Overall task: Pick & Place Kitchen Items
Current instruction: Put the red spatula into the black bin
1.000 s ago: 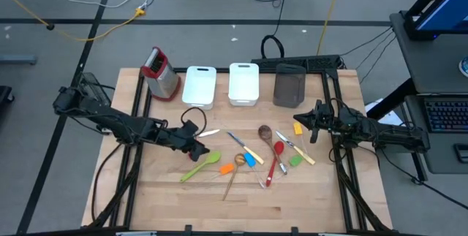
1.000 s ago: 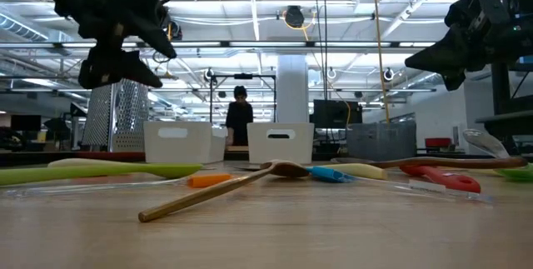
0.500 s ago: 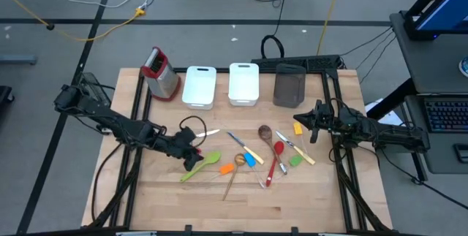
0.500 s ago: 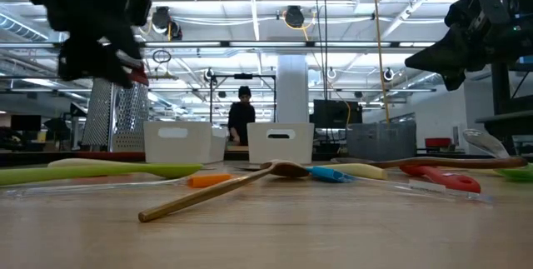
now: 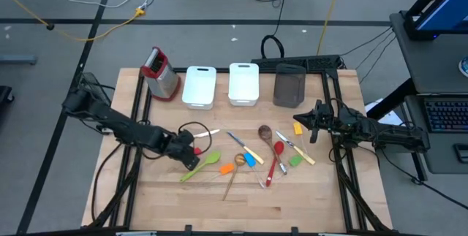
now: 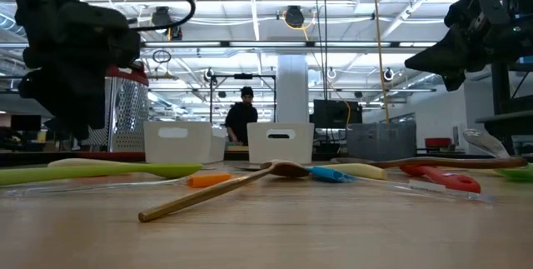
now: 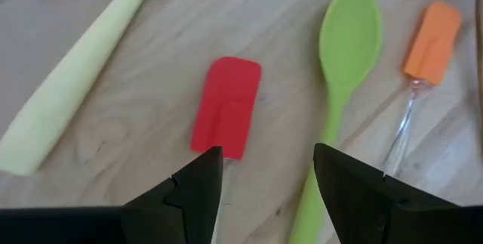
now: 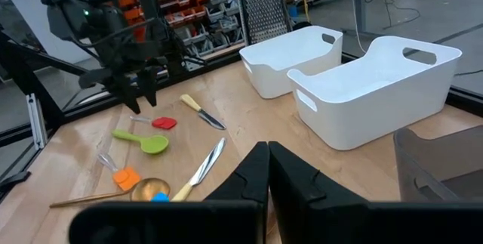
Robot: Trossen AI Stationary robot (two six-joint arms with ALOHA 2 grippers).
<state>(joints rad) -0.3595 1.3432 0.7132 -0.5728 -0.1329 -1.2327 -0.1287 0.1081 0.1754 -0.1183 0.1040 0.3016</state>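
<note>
L gripper (image 7: 268, 172): its two dark fingers (image 7: 198, 191) are spread apart, nothing between them, and they point down at the table (image 5: 168, 199), directly above the lower end of a red spatula head (image 7: 226, 106); from the wrist view I cannot tell if the tips touch the wood. Just beside the red piece lies a green spoon-spatula (image 7: 339, 70), then an orange spatula (image 7: 430, 40) w/ clear handle, and on the other side a cream-handled knife (image 7: 72, 93). In the high view the L gripper (image 5: 191, 150) is at the left part of the utensil group, wrist bent downward, the forearm stretched low across the table from the shoulder at the left edge. R gripper (image 8: 266, 170): fingers pressed together, holding nothing; in the high view it (image 5: 313, 128) hovers near the right table edge, arm reaching in horizontal from the right side, beside an orange piece (image 5: 298, 128). The other kitchen items lie in the table middle: a wooden spoon (image 5: 234, 170), a red spoon (image 5: 276, 159), a blue piece (image 5: 249, 160). Behind them stand two white bins (image 5: 199, 86), a box grater (image 5: 161, 74) and a grey bin (image 5: 289, 86). A person (image 6: 243, 115) stands far back in the room.
</note>
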